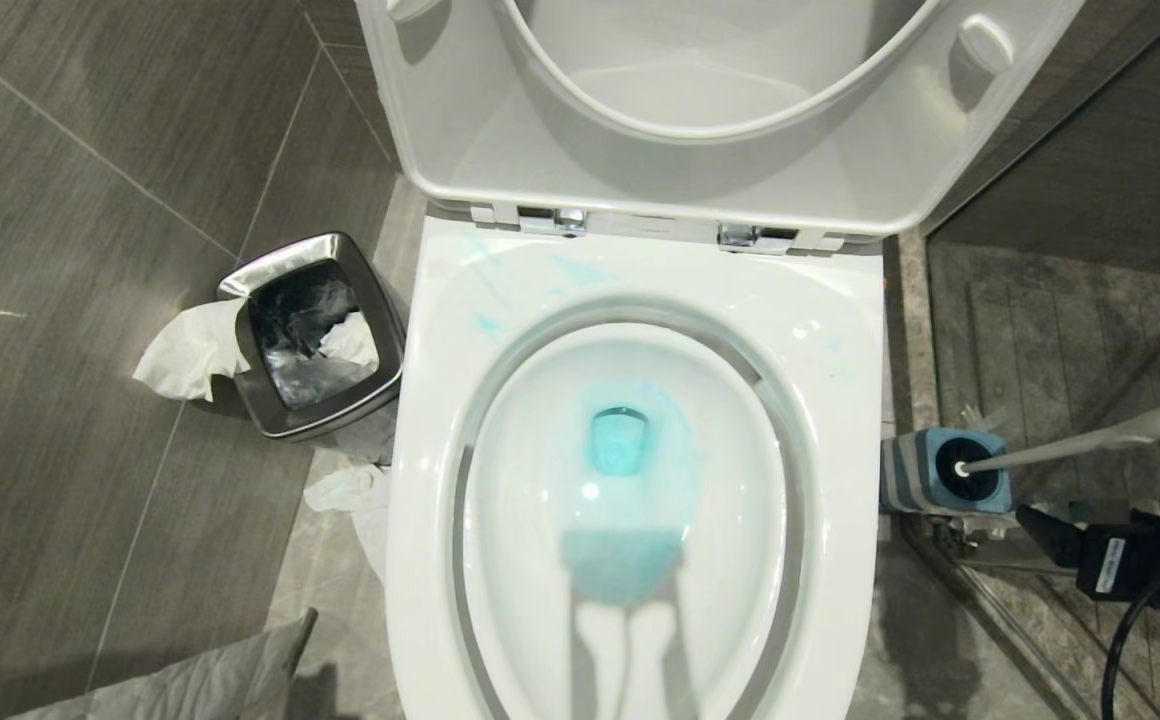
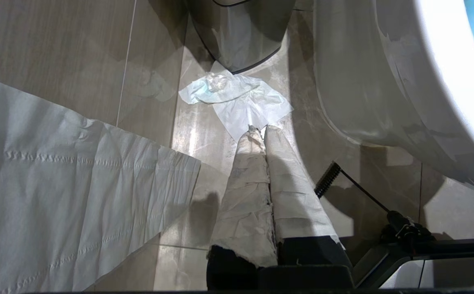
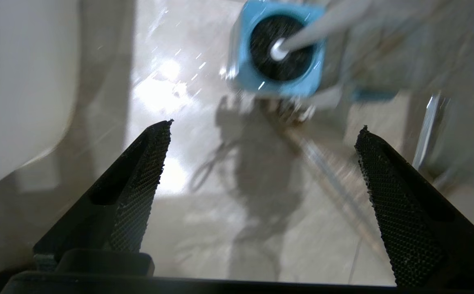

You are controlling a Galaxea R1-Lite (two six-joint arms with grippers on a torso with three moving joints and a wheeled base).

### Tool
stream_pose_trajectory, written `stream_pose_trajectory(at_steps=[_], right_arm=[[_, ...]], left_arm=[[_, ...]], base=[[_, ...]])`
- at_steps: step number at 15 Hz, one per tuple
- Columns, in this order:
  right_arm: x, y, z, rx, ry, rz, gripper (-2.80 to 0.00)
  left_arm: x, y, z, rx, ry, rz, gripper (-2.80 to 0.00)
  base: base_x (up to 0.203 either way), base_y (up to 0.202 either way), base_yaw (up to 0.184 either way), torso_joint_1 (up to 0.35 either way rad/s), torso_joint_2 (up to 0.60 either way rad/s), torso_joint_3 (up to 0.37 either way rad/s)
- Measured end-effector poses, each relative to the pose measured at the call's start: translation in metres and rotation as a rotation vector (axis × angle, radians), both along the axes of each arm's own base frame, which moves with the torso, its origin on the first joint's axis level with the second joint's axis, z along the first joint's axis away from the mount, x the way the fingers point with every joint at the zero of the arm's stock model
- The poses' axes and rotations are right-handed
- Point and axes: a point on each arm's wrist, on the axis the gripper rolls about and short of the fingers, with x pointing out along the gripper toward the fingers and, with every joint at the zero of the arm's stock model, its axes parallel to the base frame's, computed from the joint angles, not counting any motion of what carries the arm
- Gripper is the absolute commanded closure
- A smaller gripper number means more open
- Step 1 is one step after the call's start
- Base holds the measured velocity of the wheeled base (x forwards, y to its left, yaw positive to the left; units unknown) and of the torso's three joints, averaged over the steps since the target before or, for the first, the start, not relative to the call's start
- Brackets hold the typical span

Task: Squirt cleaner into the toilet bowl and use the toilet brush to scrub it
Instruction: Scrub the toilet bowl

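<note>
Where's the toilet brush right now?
In the head view, the toilet brush stands in its blue holder on the floor right of the toilet bowl, handle leaning rightward.

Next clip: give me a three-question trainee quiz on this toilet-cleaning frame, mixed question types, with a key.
1. True or false: the toilet brush stands in its blue holder, on the floor beside the toilet bowl.
2. Which is right about the right hand?
A. Shut on the brush handle
B. Open, holding nothing
C. Inside the bowl
3. Fill in: the cleaner pooled in the bowl looks ____ in colour.

Key: 1 true; 2 B; 3 turquoise-blue.
</note>
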Motion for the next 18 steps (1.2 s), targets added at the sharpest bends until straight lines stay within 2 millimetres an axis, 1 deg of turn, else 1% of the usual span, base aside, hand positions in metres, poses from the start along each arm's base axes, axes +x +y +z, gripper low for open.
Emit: stream_pose_trajectory(at_steps=[2,4,6,12,18], right_arm=[[0.006,-0.004,-0.011,-0.04,-0.014,0.002,-2.8],[0.004,-0.005,-0.024,-0.057,-0.018,0.001,-2.8],[0.003,-0.007,-0.03,-0.061,-0.031,-0.013,-2.8],[0.007,-0.018,-0.038,-0.073,-0.062,-0.069,-2.8],[0.025,-0.033,-0.031,-0.095,-0.138,-0.114,-2.8]], left_arm=[[0.0,0.0,0.0,0.0,0.0,0.0,0.0],[0.0,0.0,0.0,0.0,0.0,0.0,0.0],[0.0,0.0,0.0,0.0,0.0,0.0,0.0],[0.0,0.0,0.0,0.0,0.0,0.0,0.0],[0.0,0.0,0.0,0.0,0.0,0.0,0.0]], base=[[0.0,0.0,0.0,0.0,0.0,0.0],[0.0,0.0,0.0,0.0,0.0,0.0],[0.0,0.0,0.0,0.0,0.0,0.0],[0.0,0.0,0.0,0.0,0.0,0.0],[0.0,0.0,0.0,0.0,0.0,0.0]])
